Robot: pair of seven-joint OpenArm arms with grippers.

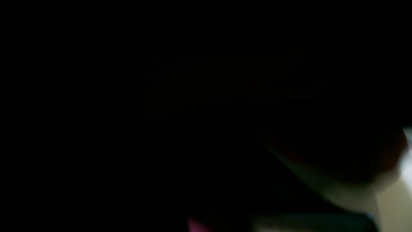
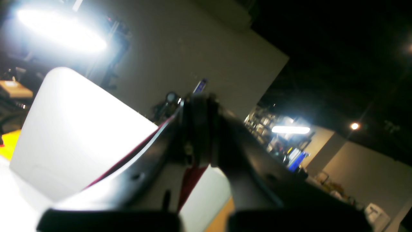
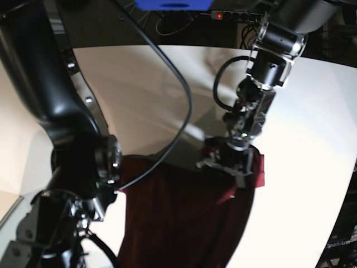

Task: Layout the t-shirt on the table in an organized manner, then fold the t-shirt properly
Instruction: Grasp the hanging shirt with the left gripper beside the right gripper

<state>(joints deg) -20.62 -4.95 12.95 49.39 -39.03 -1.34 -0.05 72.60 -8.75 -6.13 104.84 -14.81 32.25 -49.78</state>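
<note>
The t-shirt (image 3: pixel 184 218) is being pinched by both end effectors, left (image 3: pixel 234 167) and right (image 2: pixel 198 161), hanging lengthwise below them over the bench (image 3: pixel 301 139).

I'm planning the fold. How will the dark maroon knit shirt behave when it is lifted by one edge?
The dark maroon knit shirt is probably floppy: it sags in soft folds between the left gripper and the other arm. It looks light, bunching where pinched. On the smooth white table it likely slides rather than staying put.
</note>
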